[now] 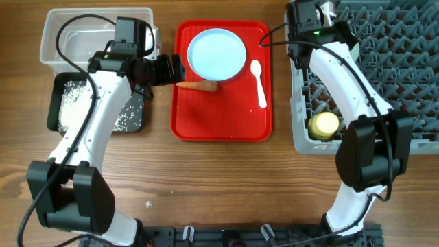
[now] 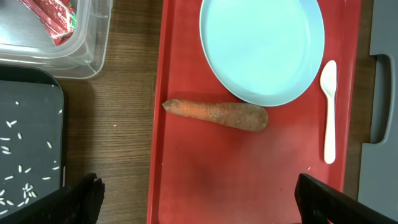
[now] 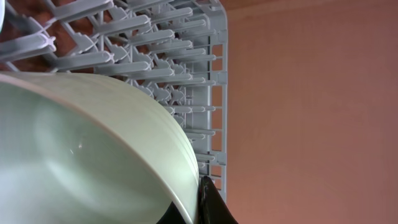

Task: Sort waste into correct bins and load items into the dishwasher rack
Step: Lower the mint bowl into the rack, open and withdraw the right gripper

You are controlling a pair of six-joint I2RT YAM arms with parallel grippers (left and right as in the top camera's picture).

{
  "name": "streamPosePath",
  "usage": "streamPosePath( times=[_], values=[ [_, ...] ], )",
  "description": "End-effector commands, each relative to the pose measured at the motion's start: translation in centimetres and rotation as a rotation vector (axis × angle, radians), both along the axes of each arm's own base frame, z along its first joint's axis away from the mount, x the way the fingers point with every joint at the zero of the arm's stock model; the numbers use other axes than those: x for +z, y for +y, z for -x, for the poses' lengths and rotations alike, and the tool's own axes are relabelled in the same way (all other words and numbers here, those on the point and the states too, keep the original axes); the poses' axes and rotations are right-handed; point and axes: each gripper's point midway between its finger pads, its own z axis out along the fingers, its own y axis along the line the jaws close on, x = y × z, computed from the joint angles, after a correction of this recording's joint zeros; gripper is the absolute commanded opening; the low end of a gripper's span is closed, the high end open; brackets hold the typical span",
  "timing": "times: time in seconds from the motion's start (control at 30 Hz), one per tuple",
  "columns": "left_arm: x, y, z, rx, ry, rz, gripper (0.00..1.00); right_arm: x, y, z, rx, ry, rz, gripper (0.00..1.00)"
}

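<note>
- overhead: the left gripper is hovering at the red serving tray's 9 o'clock edge, and the carrot is lying just beside it, at 5 o'clock from the fingers. the pale blue plate is sitting at the tray's 12 o'clock end, with the white plastic spoon at 3 o'clock of it. the black tray, speckled with rice, is lying at 6 o'clock of the clear tub. the right gripper is reaching over the grey dishwasher rack's 10 o'clock corner, and a yellow cup is resting at its 7 o'clock corner.
- left wrist: the fingers are standing wide apart and holding nothing, with the carrot lying crosswise at 12 o'clock between them, its thick end touching the plate's rim. the carrot is looking stiff, light and a little rollable, so i would be gripping it across the thick middle, clear of the plate. the red-and-white wrapper is lying in the clear tub.
- right wrist: a pale bowl is filling the view, its rim sitting between the two dark fingers in sight. the fingers are closed on the rim, so it is being held. it is looking smooth and slippery, so the rim seems the best place to hold it.
</note>
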Motion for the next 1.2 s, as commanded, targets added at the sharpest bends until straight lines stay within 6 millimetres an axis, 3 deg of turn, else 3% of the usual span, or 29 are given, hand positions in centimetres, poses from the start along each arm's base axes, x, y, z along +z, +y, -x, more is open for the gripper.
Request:
streamPosePath(
  times=[0.0, 0.17, 0.4, 0.63, 0.77, 0.93, 1.03, 1.17],
  values=[
    [-0.1, 0.3, -0.1, 0.005, 0.0, -0.003, 1.0, -1.3, -0.4, 0.0, 0.001, 0.097, 0.075, 0.04],
    [-0.1, 0.3, -0.1, 0.005, 0.0, -0.003, 1.0, -1.9, -1.0, 1.2, 0.011, 0.282, 0.195, 0.04],
    [-0.1, 0.3, -0.1, 0.005, 0.0, -0.003, 1.0, -2.0, -0.3, 1.2, 0.026, 0.289, 0.198, 0.04],
    [-0.1, 0.3, -0.1, 0.005, 0.0, -0.003, 1.0, -2.3, 2.2, 0.9, 0.087, 0.289, 0.188, 0.04],
    [-0.1, 0.3, -0.1, 0.005, 0.0, -0.003, 1.0, -4.1, 4.0, 0.6, 0.157, 0.313, 0.082, 0.04],
    [-0.1, 0.3, -0.1, 0.005, 0.0, -0.003, 1.0, -5.3, 4.6, 0.8, 0.19, 0.346, 0.016, 0.04],
    [-0.1, 0.3, -0.1, 0.005, 0.0, -0.003, 1.0, -4.0, 3.8, 0.7, 0.15, 0.315, 0.089, 0.04],
    [-0.1, 0.3, -0.1, 0.005, 0.0, -0.003, 1.0, -0.1, 2.2, 0.4, 0.041, 0.193, 0.275, 0.04]
  ],
)
